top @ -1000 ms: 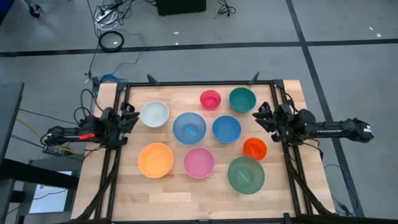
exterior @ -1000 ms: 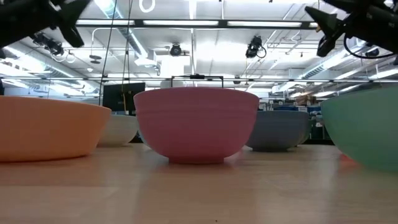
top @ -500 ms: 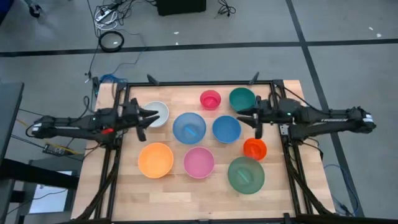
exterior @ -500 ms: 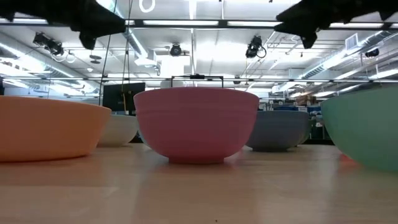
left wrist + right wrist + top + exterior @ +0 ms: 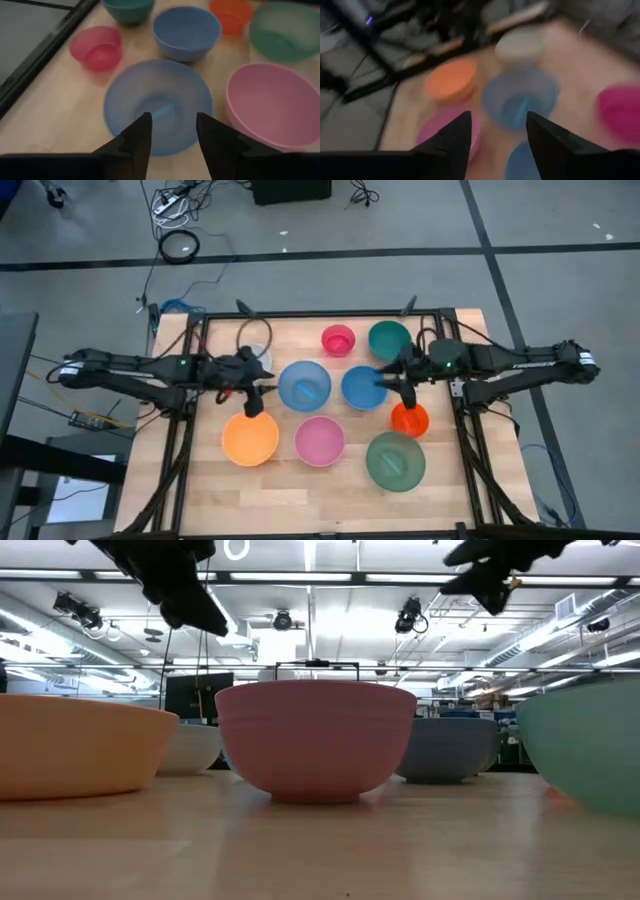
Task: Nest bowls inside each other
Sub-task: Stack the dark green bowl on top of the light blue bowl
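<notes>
Bowls stand upright on the wooden table (image 5: 460, 500): orange (image 5: 250, 436), pink (image 5: 320, 441), large green (image 5: 395, 461), small orange-red (image 5: 409, 419), large blue (image 5: 304, 385), smaller blue (image 5: 364, 387), small pink (image 5: 338, 339) and dark green (image 5: 389, 339). The white bowl (image 5: 520, 45) lies mostly under my left arm in the high view. My left gripper (image 5: 260, 392) hangs open in the air beside the large blue bowl (image 5: 157, 100). Above the smaller blue bowl's right rim my right gripper (image 5: 388, 380) hangs open too. Both show high up in the low view, left (image 5: 190, 600) and right (image 5: 485, 585).
A black frame (image 5: 320, 313) runs along the table's far edge and down both sides. The bowls fill the table's middle; bare wood shows along the near edge and at the far left corner. Cables lie on the floor beyond the table.
Both arms have unfolded from the table's side edges and reached in toward the middle. My left gripper has gone toward the right edge, over the white bowl, to the large blue bowl. My right gripper has gone toward the left edge, to the smaller blue bowl. No bowl has moved.
</notes>
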